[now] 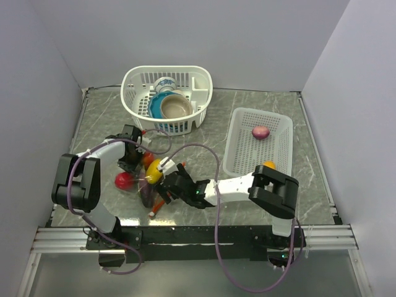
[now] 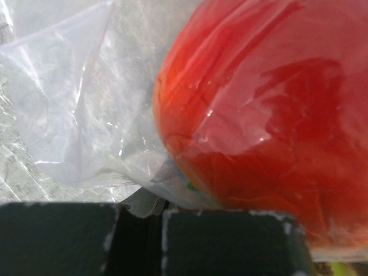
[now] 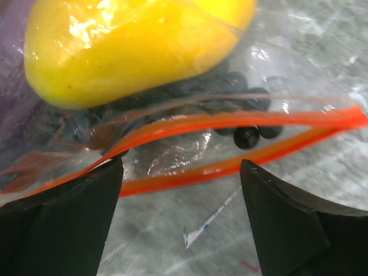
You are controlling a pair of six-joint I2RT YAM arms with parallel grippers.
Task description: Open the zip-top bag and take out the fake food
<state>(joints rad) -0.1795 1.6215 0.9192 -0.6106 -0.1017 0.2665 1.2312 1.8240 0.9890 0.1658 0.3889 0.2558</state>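
Left gripper [image 2: 162, 221] pinched shut on film of zip-top bag [image 2: 69, 103], toward tabletop's near-left corner; red apple [image 2: 253, 115], lemon [image 3: 126, 46], grapes [image 3: 247, 137] inside. Right gripper [image 3: 181, 172] spread wide, fingers astride the parted zip strip [image 3: 230, 121]. Purple onion [image 1: 260, 132] in white tray [image 1: 278, 148] by right edge.

The top camera looks down from above and behind over the whole worktop [image 1: 204, 127]. Both wrist cameras sit close to the bag [image 1: 148, 178]: left against its red fruit [image 2: 259, 115], right facing its zip strip [image 3: 230, 122].
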